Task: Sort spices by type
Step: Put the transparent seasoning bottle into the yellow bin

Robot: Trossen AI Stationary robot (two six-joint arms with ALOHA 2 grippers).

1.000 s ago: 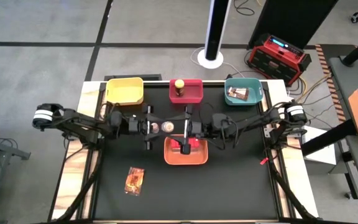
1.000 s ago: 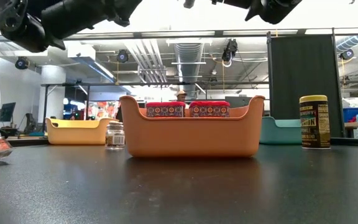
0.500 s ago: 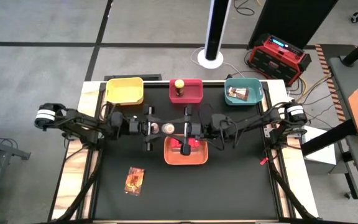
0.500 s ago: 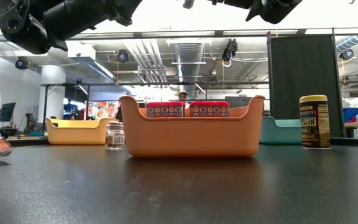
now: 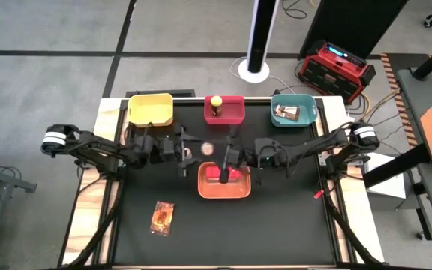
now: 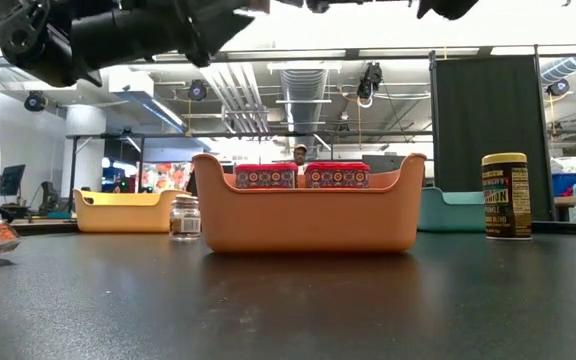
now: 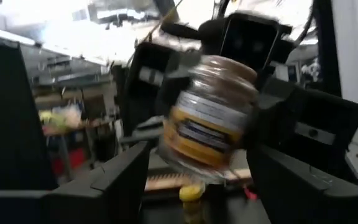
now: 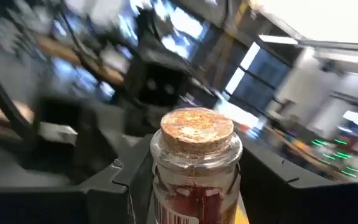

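- Jar of clear glass with a cork top up in the air at mid-table, just beyond the far rim of the orange plastic tray, between the two grippers.
- Right gripper reaching in from the right; in its wrist view, fingers pressed against both sides of the cork-topped jar, red contents and a barcode visible through the glass.
- Left gripper reaching in from the left; in its wrist view, fingers spread wide with the cork-topped jar between them, blurred, showing a yellow and blue label unseen from the right wrist.
- From above only: yellow-lidded dark jar standing in the red plastic tray at the far middle, flat printed packet in the teal plastic tray at the far right, and the yellow plastic tray at the far left.
- Second orange-brown packet lying on the black mat, near left, well apart from every tray.
- Two red blocky tubs side by side inside the orange plastic tray, tops just above its rim in the low view.
- At table height only: tiny grey-topped clear shaker standing on the mat just beside the orange plastic tray, hidden from the high view by the arms.
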